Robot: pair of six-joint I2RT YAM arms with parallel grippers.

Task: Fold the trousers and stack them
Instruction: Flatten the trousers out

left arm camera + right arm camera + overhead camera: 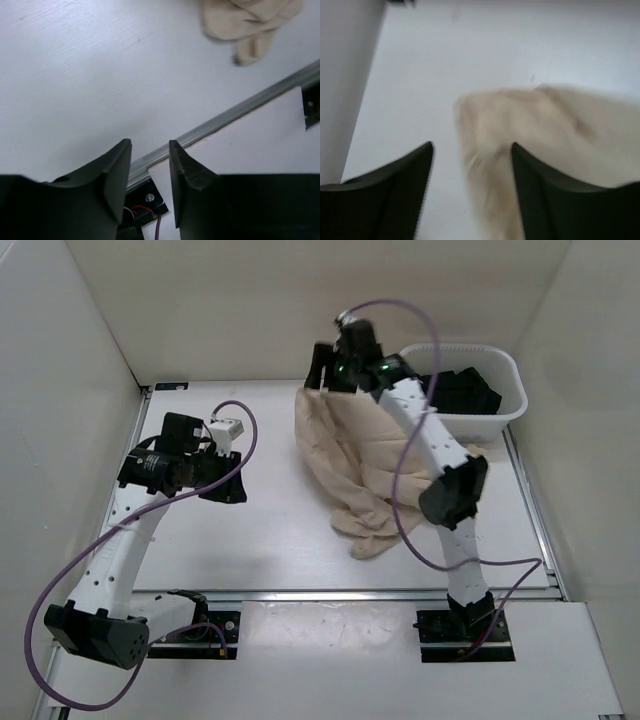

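The beige trousers (350, 455) lie crumpled on the white table, right of centre, with a leg end trailing toward the near edge. My right gripper (322, 380) hovers over their far left corner. In the right wrist view it (472, 145) is open, with the blurred trousers (545, 125) below and between the jaws, not gripped. My left gripper (225, 485) is left of the trousers, above bare table. In the left wrist view it (150, 142) is open and empty, and a trouser end (245, 20) shows at the top right.
A white plastic basket (505, 400) stands at the back right with a black garment (465, 390) inside. Walls enclose the table on the left, back and right. A metal rail (350, 594) runs along the near edge.
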